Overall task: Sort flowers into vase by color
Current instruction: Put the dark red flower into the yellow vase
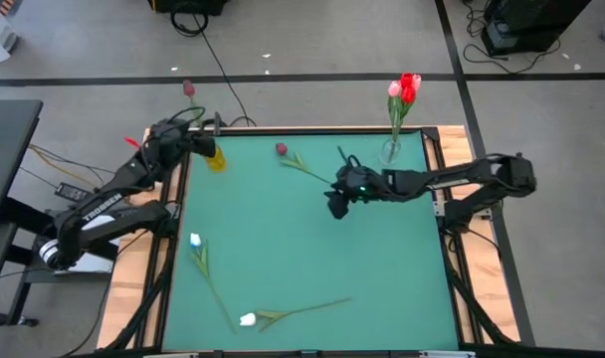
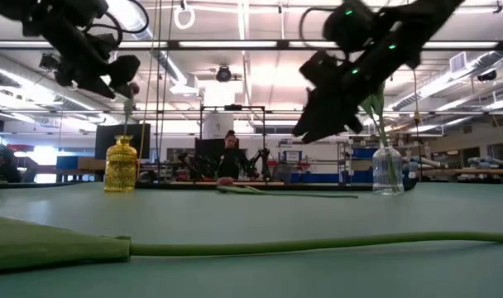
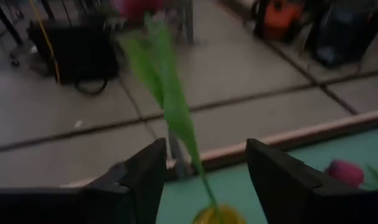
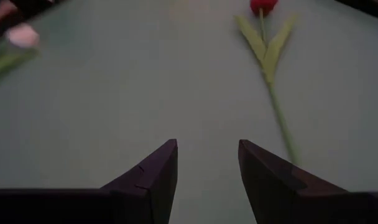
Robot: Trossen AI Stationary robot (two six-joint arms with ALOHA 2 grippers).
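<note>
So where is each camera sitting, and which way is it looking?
High view: above the table, looking down; both arms show, left gripper by the yellow vase.
Low view: at tabletop height, looking across; arms hang above.
Left wrist view: over the yellow vase, open fingers around a stem.
Right wrist view: over the mat, open fingers, dark red tulip ahead.
Shared: high and low views show the clear vase.

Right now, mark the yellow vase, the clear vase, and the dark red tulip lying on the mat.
yellow vase (image 2: pixel 121 165), low view, on its ribbed body.
clear vase (image 2: pixel 387 172), low view, on its glass belly.
dark red tulip (image 1: pixel 281 150), high view, on its bud head.
</note>
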